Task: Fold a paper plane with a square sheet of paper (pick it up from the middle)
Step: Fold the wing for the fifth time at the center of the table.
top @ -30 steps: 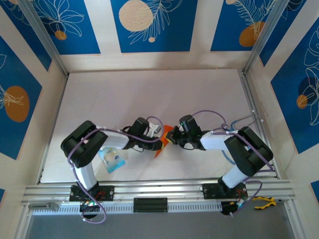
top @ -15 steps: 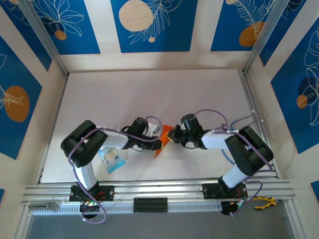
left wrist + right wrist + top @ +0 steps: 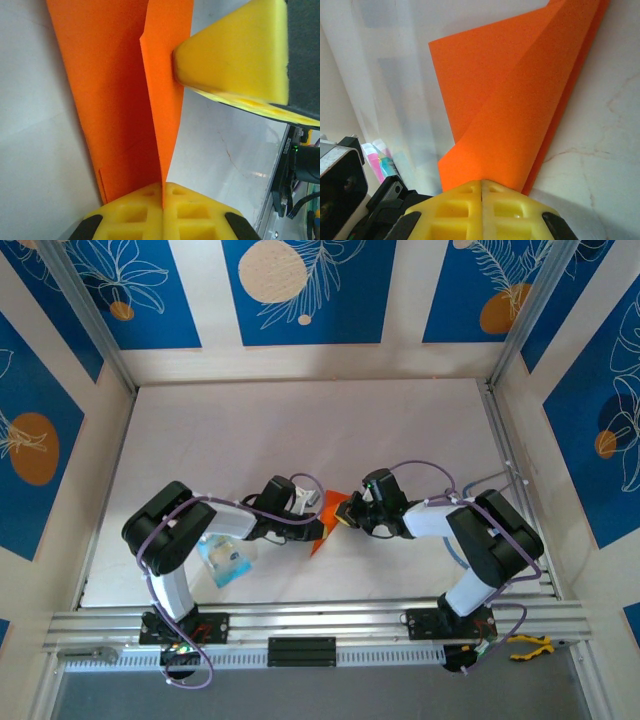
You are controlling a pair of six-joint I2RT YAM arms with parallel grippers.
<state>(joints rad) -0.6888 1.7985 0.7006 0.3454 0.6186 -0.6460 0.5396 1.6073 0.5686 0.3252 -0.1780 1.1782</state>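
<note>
Two claws are touching one orange sheet (image 3: 520, 100) at the same time.

- Left claw (image 3: 162, 200): jaws are pressing fully together on a thin standing edge of the sheet. In its wrist view the paper is rising straight up from between the fingers.
- Right claw (image 3: 482, 195): jaws are likewise pressing together, but with nothing between them, and their tips are pressing on the folded flap. The folded layers are fanning up and away from it to the upper right.
- The sheet is sitting near the middle of the table (image 3: 300, 430), just ahead of the gap between the two arm bases. It is partly folded, with at least two layers showing and one flap lifting off the surface.
- Key relation: the sheet is lying directly between the claws, which are facing each other from left and right. Its long axis is running from the near-left to the far-right in the top view, across the line joining them. Neither arm is nearer, and each is touching an opposite side.
- In the left wrist view the right claw's yellow pad (image 3: 235, 50) is touching the raised flap just beside the left claw's grip.
- Judgement: a crease is being formed. The next move is probably depending on one claw anchoring while the other swings its flap across the axis.
- A blue and clear packet (image 3: 225, 560) is lying under the left arm, apart from the sheet.
</note>
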